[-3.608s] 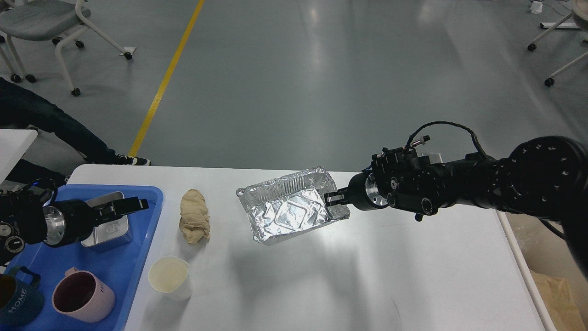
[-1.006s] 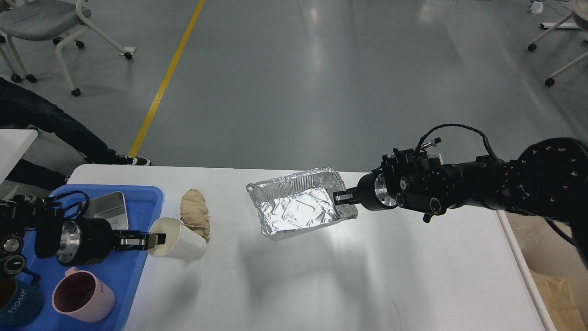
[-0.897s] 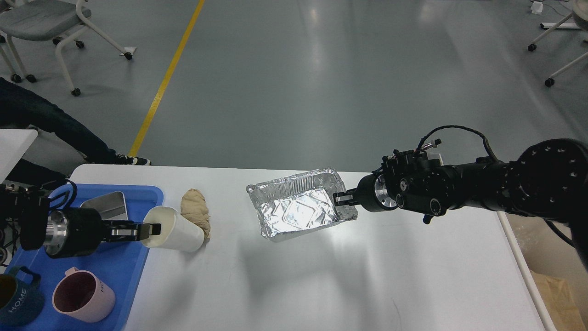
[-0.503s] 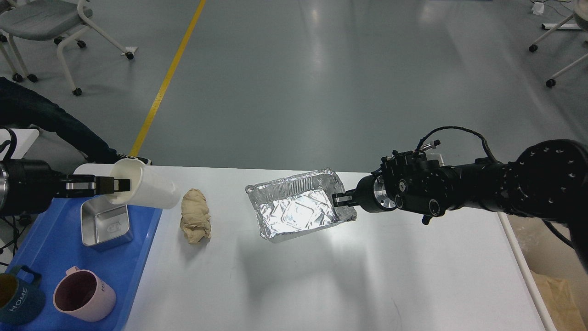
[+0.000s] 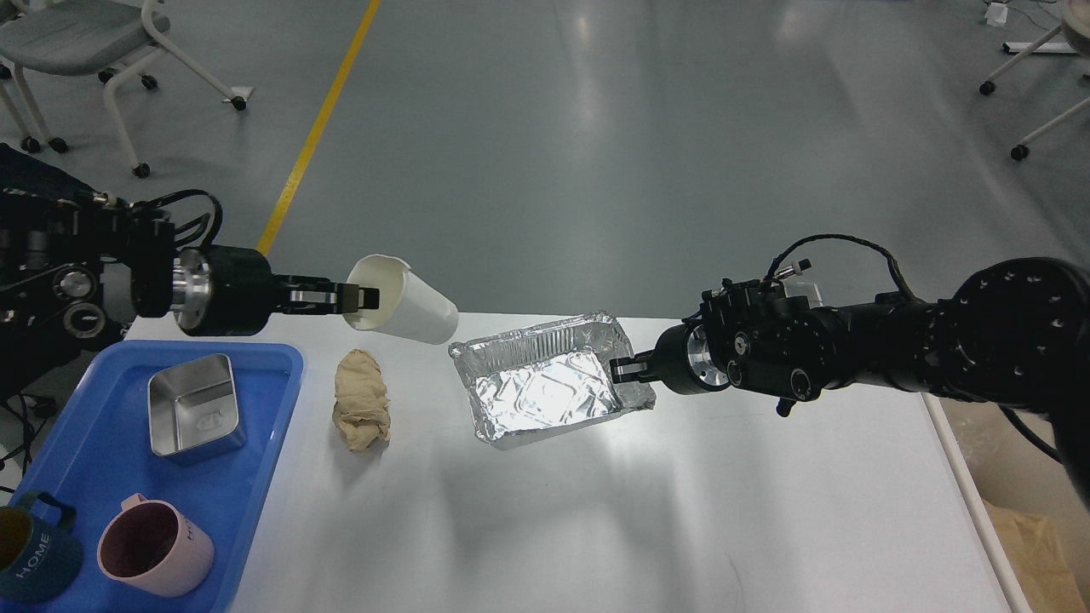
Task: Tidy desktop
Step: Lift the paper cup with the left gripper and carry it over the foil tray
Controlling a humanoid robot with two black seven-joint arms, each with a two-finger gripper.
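The white desktop (image 5: 596, 511) fills the lower middle of the head view. My left gripper (image 5: 362, 298) is shut on the rim of a white paper cup (image 5: 404, 302), holding it on its side in the air above the table's far edge, just left of a foil tray (image 5: 545, 387). My right gripper (image 5: 624, 371) is shut on the foil tray's right rim and holds it tilted, a little above the desktop. A crumpled beige paper wad (image 5: 360, 400) lies on the desktop left of the foil tray.
A blue plastic tray (image 5: 94, 477) at the left holds a steel box (image 5: 194, 409), a pink mug (image 5: 153, 545) and a dark blue mug (image 5: 30, 553). A brown bag (image 5: 1035, 553) sits past the table's right edge. Chairs stand on the floor behind.
My left gripper took the white cup from the desktop, lifted it and carried it right, close to the foil tray. My right gripper kept hold of the tray, shifting slightly right.
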